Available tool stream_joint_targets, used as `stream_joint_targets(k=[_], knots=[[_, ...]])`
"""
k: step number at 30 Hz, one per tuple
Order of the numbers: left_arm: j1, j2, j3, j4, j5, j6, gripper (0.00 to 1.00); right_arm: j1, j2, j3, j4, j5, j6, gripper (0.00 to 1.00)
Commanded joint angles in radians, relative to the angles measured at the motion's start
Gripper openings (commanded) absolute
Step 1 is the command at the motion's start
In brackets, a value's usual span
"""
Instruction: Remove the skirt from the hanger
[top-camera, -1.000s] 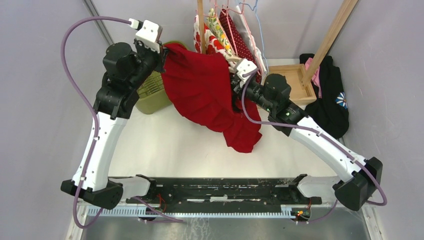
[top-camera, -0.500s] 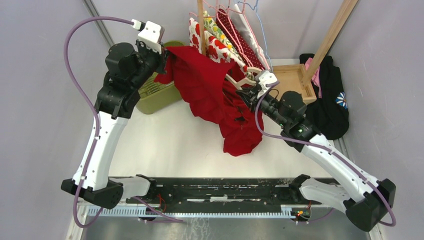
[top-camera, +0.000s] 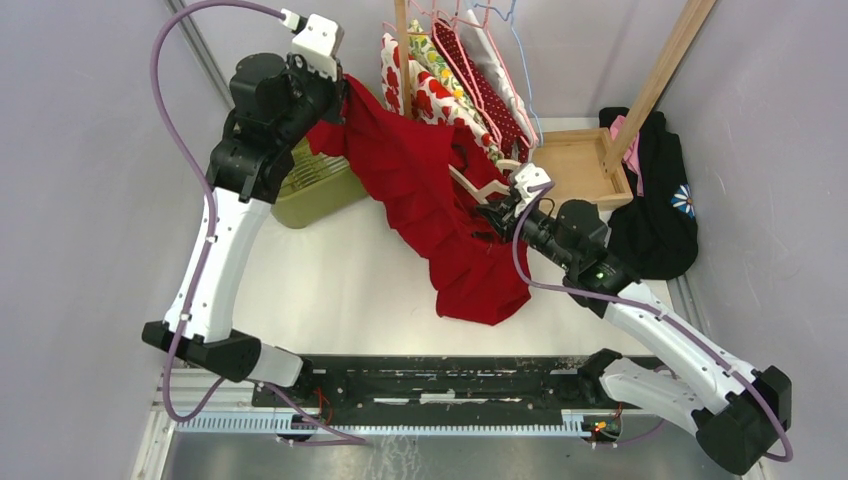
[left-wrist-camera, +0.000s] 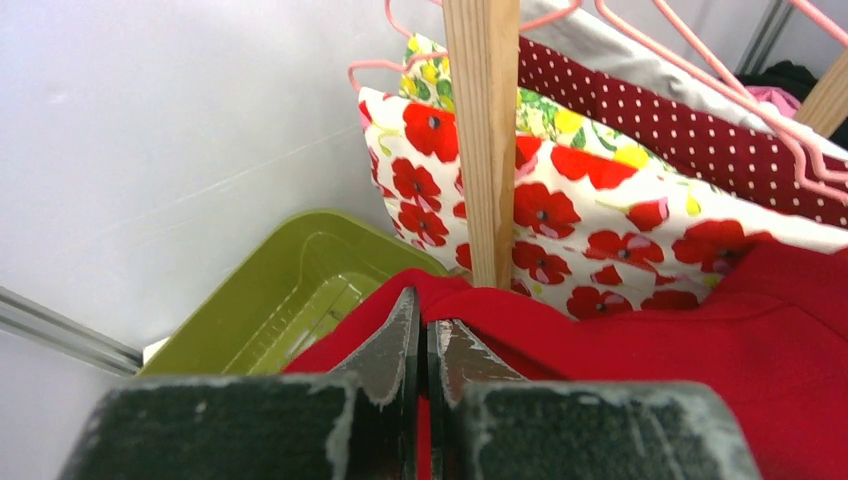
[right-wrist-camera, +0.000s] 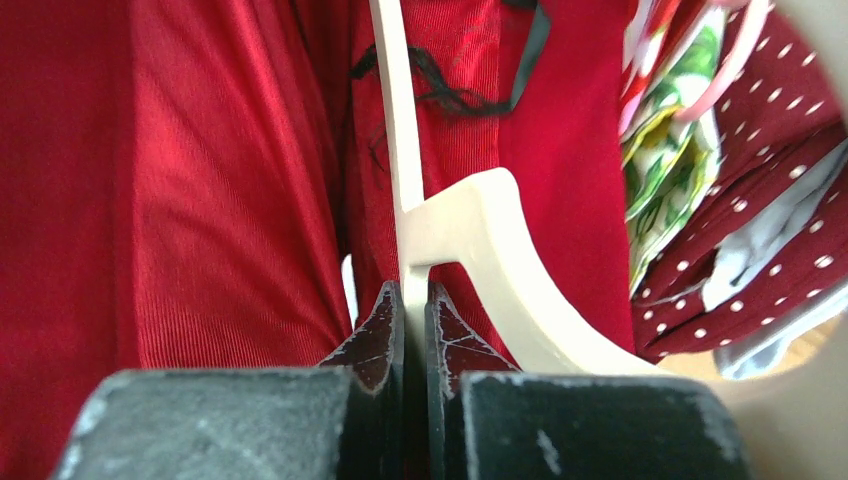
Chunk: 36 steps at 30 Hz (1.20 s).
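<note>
Red cloth fills the middle of the cell: the red skirt (top-camera: 425, 195) is strung between the two arms above the white table (top-camera: 330, 280), its lower folds drooping in front of the right arm. The left gripper (left-wrist-camera: 422, 320) has its fingers pressed together on the skirt's upper edge and holds it high at the back left. The right gripper (right-wrist-camera: 415, 300) is pinched onto the thin bar of the cream plastic hanger (right-wrist-camera: 490, 230), whose curved shoulder lies against the skirt's folds, with a thin black strap (right-wrist-camera: 450, 85) looped across the fabric above it.

The space around is crowded. An upright wooden post (left-wrist-camera: 485, 140) stands just beyond the left fingertips, touching the raised hem. Directly behind the skirt hang a white cloth printed with red poppies (left-wrist-camera: 600, 225) and a dark red garment with white dots (left-wrist-camera: 690, 105), on pink wire hangers (top-camera: 455, 25), with the poppy cloth resting against the red fabric. An olive-green plastic basket (top-camera: 320, 185) sits below the left arm, partly covered by the skirt. At the back right are a shallow wooden tray (top-camera: 580, 160), a slanted wooden beam (top-camera: 665, 70) and a heap of black clothing with a flower patch (top-camera: 660, 205), close beside the right arm.
</note>
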Motion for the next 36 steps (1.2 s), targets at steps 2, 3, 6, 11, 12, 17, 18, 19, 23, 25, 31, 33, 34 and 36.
stream_joint_targets(k=[2,3,6,11,12,17,18,19,23,25,31,33,34,36], knots=[[0.009,0.06,0.172,0.106,-0.097,0.006,0.03,-0.014,-0.036,-0.035,-0.066,0.022,-0.01,0.01],[0.015,0.074,0.176,0.111,-0.124,0.017,0.03,-0.012,-0.05,-0.038,-0.079,0.028,-0.019,0.01],[0.101,0.117,0.139,0.123,-0.088,-0.012,0.03,-0.013,-0.09,-0.03,-0.132,0.039,-0.033,0.01],[0.236,0.111,-0.031,0.18,0.03,-0.089,0.03,-0.014,-0.164,-0.013,-0.192,0.076,-0.045,0.01],[0.246,0.103,-0.065,0.197,0.033,-0.088,0.03,-0.014,-0.173,-0.001,-0.204,0.085,-0.053,0.01],[0.279,0.096,-0.127,0.21,0.062,-0.087,0.03,-0.013,-0.172,0.069,-0.226,0.09,-0.094,0.01],[0.28,0.1,-0.132,0.213,0.063,-0.085,0.03,-0.012,-0.166,0.083,-0.233,0.078,-0.093,0.01],[0.285,0.107,-0.134,0.217,0.067,-0.084,0.03,-0.013,-0.161,0.094,-0.243,0.067,-0.092,0.01],[0.303,0.146,-0.086,0.212,0.113,-0.103,0.03,-0.014,-0.163,0.088,-0.278,0.048,-0.093,0.01],[0.304,0.142,-0.096,0.248,0.178,-0.147,0.03,-0.013,-0.166,0.081,-0.271,0.041,-0.085,0.01],[0.249,0.156,-0.123,0.27,0.232,-0.193,0.03,-0.013,-0.109,0.161,-0.248,0.043,-0.146,0.01],[0.252,0.17,-0.144,0.25,0.178,-0.165,0.03,-0.014,-0.099,0.208,-0.249,0.051,-0.164,0.01],[0.264,0.176,-0.159,0.25,0.156,-0.155,0.03,-0.013,-0.102,0.228,-0.253,0.052,-0.167,0.01],[0.298,0.181,-0.193,0.278,0.144,-0.154,0.03,-0.013,-0.115,0.253,-0.288,0.048,-0.174,0.01]])
